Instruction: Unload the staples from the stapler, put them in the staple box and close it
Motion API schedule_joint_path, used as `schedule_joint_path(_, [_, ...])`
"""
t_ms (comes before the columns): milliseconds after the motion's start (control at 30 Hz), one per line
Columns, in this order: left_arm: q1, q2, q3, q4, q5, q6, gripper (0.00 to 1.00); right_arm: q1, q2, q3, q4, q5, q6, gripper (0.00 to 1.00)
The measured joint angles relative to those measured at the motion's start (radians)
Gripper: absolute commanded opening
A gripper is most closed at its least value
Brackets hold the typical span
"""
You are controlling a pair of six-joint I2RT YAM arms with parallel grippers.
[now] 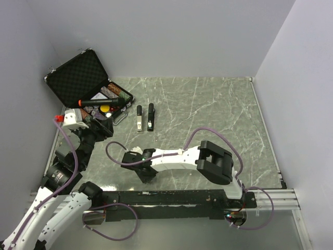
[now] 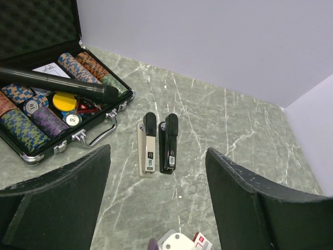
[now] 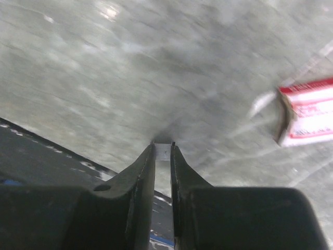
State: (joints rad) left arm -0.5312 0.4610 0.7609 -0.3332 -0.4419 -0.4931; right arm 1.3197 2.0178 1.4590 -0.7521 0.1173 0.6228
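Observation:
A black stapler [image 1: 151, 117] [image 2: 169, 143] lies flat on the marble table, with a beige one [image 1: 139, 119] [image 2: 147, 146] right beside it on its left. My left gripper [image 1: 101, 127] [image 2: 157, 152] hovers open near the table's left side and looks down on both of them, holding nothing. My right gripper [image 1: 144, 174] [image 3: 163, 147] is low over the table near the front edge. Its fingers are shut on a thin silvery strip of staples [image 3: 163, 151] pinched at the fingertips.
An open black case [image 1: 78, 78] [image 2: 31, 156] of poker chips stands at the back left, with a black cylinder [image 1: 99, 100] [image 2: 57, 86] lying across it. A red and white small box [image 3: 307, 112] [image 2: 200, 240] lies near the right gripper. Grey walls close in the table.

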Motion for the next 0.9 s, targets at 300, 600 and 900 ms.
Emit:
schedule_joint_path(300, [0.001,0.01,0.0,0.0,0.0,0.0,0.78,-0.03,-0.138,-0.118,-0.021,0.058,0.018,0.11])
schedule_joint_path(600, [0.005,0.016,0.0,0.0,0.0,0.0,0.78,-0.161,-0.346,-0.294,-0.027,0.105,0.023,0.1])
schedule_joint_path(900, [0.008,0.041,0.0,0.001,0.002,0.0,0.79,-0.317,-0.466,-0.447,-0.029,0.127,0.006,0.11])
